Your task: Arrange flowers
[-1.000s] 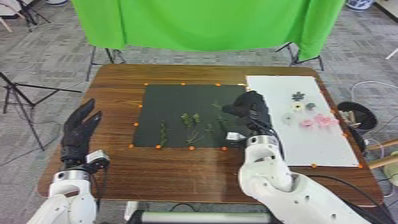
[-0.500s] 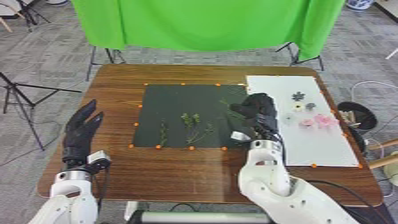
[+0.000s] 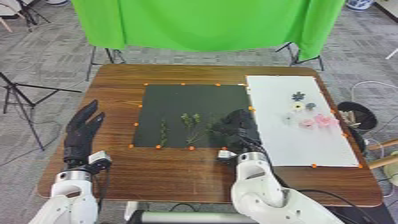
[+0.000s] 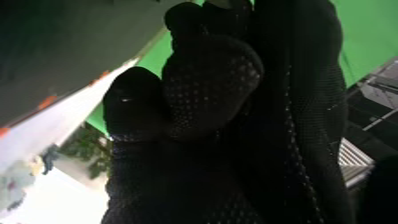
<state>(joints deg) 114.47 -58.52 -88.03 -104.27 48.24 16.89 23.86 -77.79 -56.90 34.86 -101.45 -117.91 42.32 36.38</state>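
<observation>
Across the brown counter [image 3: 115,105], arranging looks partly done: green stems [image 3: 187,119] lie on the dark sheet [image 3: 178,97], flowers [image 3: 324,120] on the white sheet [image 3: 311,150] seemingly remain, the left hand [image 3: 81,136] is spread, and whether the right hand [image 3: 240,125] grips anything I cannot tell.
</observation>
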